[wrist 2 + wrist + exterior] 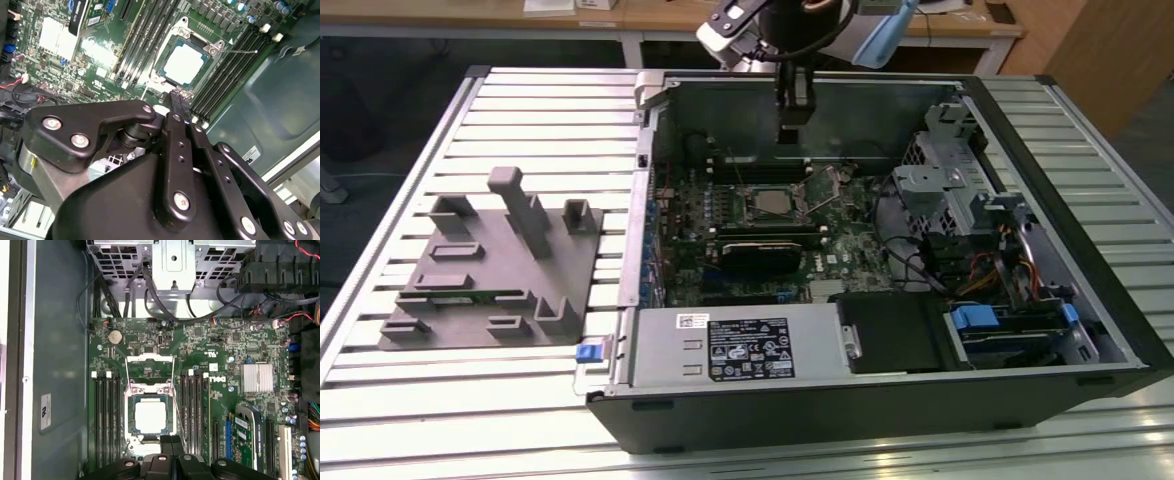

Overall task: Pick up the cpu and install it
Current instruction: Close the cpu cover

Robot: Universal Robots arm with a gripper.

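Inside an open black-and-grey metal pc case (854, 100) on a slatted pale metal desk (454, 420), exterior view: black two-finger gripper (794, 128) hanging over the far part of the green motherboard (841, 240). Small flat square cpu w/ pale silver-white metal top (774, 205) lying flat in the square socket, approx. mid-board.

Same in both wrist views: cpu (150, 416) (185, 63) sitting square inside the socket frame (131, 412), level w/ it as far as can be told, black memory slots (105, 420) on either side. Gripper (172, 441) (181, 100) clear of the chip, fingers pressed together, nothing between them.

Hinged metal load plate (150, 358) flipped up and open beyond the socket. Thin wire lever (178, 410) standing free alongside, not hooked down.

Moulded grey plastic fixture (480, 290) on the desk at the exterior view's left, well apart from the case.

Judged progress: pick-up and placement done, cpu down in the socket w/ gripper free of it. Load plate and lever not yet closed, so install incomplete.
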